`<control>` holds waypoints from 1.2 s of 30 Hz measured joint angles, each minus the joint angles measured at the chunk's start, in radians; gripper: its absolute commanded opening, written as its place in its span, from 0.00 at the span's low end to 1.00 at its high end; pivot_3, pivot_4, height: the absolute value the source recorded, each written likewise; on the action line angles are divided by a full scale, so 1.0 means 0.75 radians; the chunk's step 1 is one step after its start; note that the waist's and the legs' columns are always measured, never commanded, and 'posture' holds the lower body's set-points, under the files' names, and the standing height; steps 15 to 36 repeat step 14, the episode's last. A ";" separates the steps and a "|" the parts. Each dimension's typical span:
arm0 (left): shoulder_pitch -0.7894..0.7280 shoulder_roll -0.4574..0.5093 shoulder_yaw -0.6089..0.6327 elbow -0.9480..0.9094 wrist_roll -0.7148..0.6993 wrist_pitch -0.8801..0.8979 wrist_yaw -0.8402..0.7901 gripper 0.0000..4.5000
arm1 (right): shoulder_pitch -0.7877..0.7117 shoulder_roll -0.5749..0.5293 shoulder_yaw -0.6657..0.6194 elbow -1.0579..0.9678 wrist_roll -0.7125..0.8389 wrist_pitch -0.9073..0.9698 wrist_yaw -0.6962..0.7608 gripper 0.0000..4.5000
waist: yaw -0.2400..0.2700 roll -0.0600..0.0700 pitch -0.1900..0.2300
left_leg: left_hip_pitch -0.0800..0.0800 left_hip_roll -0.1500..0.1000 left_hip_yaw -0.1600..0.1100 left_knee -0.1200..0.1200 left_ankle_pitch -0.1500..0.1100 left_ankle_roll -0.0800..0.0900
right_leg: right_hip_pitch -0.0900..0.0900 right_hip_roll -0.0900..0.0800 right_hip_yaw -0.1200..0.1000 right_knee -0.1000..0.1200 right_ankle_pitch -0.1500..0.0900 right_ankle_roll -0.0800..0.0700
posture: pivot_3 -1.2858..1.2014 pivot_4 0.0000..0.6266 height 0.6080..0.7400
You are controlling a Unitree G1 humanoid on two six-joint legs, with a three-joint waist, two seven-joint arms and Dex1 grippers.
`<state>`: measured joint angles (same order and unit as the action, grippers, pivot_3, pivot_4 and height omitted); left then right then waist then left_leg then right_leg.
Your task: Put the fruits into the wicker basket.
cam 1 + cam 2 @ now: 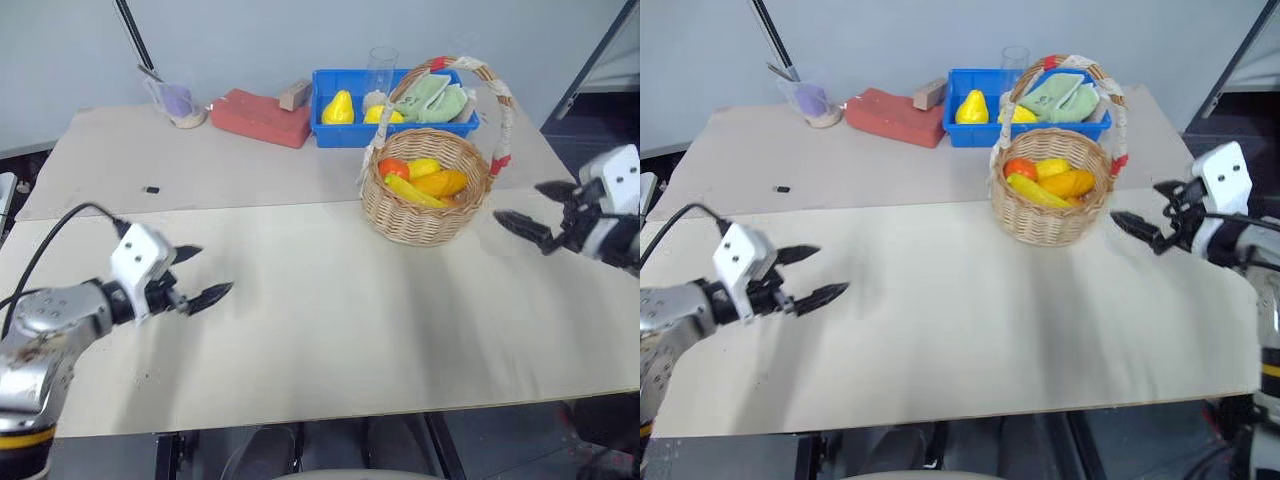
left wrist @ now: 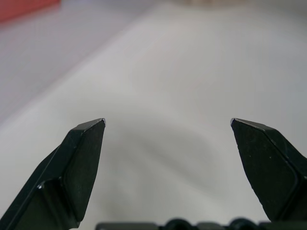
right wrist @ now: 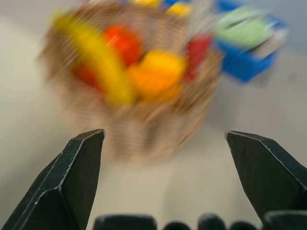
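L gripper (image 1: 203, 274) spread wide, empty, over bare table (image 1: 330, 330) near left. R gripper (image 1: 533, 208) spread wide, empty, just right of basket (image 1: 424, 218). Banana (image 1: 412, 190) + small yellow fruit (image 1: 424, 167) lie in basket, far right.

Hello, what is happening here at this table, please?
A two-armed robot is putting fruit into a wicker basket. The banana and a small yellow fruit lie inside it, beside an orange-red fruit and an orange-yellow one. Both tools are open and hold nothing: the right tool hangs just beside the basket, the left tool over bare table. Behind the basket stands a blue tray.
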<state>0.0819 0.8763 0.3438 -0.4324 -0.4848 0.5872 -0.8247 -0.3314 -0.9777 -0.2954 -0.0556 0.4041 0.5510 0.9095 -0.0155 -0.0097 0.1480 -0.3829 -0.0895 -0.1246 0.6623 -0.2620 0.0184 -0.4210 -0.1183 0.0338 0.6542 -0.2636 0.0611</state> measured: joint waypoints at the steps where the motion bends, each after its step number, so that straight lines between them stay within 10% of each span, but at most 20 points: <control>1: 0.047 0.005 0.041 -0.003 0.001 0.000 -0.011 1.00 | 0.028 -0.016 0.003 -0.022 0.007 -0.012 0.044 0.99 | 0.001 0.000 0.000 | 0.001 0.001 0.000 0.000 0.000 0.000 | 0.001 0.001 0.001 0.000 0.000 0.000 | 0.52 0.24 1.00; 36: 0.229 0.003 0.230 -0.005 -0.003 0.004 -0.022 1.00 | 0.028 -0.041 0.115 -0.028 -0.017 -0.111 0.174 0.99 | 0.022 0.000 0.000 | 0.000 0.001 0.001 -0.001 -0.002 0.000 | 0.002 0.001 0.001 -0.007 0.001 0.001 | 0.52 0.24 1.00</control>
